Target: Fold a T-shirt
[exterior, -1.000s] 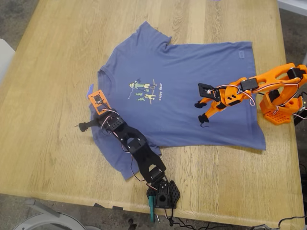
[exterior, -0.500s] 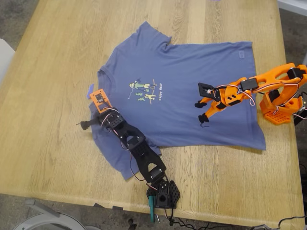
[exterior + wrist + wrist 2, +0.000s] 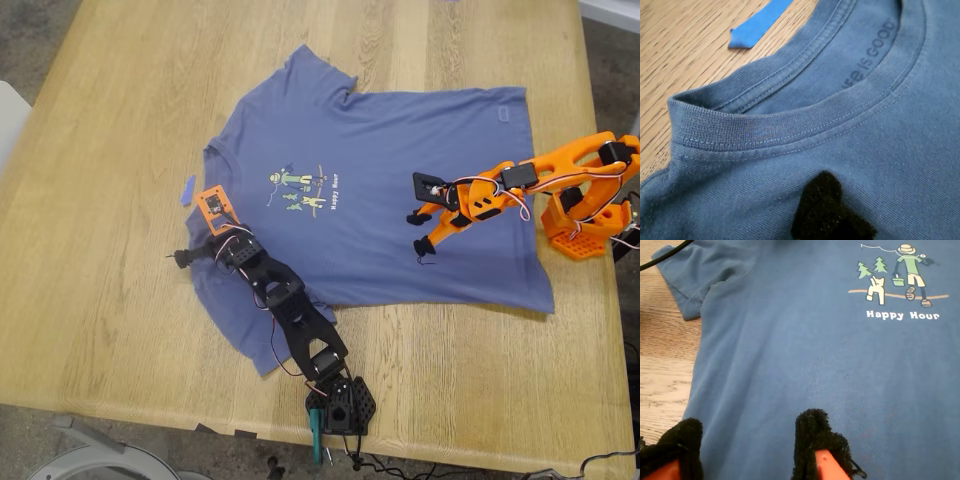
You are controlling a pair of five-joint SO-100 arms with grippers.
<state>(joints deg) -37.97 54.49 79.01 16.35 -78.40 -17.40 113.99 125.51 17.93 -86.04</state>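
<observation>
Two arms work one T-shirt [image 3: 380, 190], which lies flat and unfolded on the table [image 3: 100, 250], collar toward 9 o'clock in the exterior view and hem toward 3 o'clock, so its long axis runs across the picture.

At about 8 o'clock of the shirt, my first gripper [image 3: 200, 245] sits at the neck end. Its wrist view looks straight onto the collar [image 3: 805, 120], with one dark pad [image 3: 827, 210] over the cloth just behind the ribbing; only that pad shows, so I cannot tell how wide the jaws stand or whether they have hold of anything. A small blue scrap [image 3: 187, 189] lies on bare wood just beyond the collar, apart from the shirt.

Toward 3 o'clock, my second gripper [image 3: 422, 232] hangs over the lower body of the shirt, short of the hem. In its wrist view two dark pads [image 3: 815, 440] stand apart with plain cloth between them, so it is open and holds nothing. The print [image 3: 300, 188] lies from it toward 9 o'clock.

I judge the fold not yet begun. The first gripper is nearer the collar and the sleeve [image 3: 235, 330] at 6 o'clock; the second is nearer the hem. Bare wood is wide at 9 o'clock and 12 o'clock; at 3 o'clock the hem lies close to the orange base [image 3: 585, 235], and the 6 o'clock sleeve near the table's front edge, so room there is tighter.
</observation>
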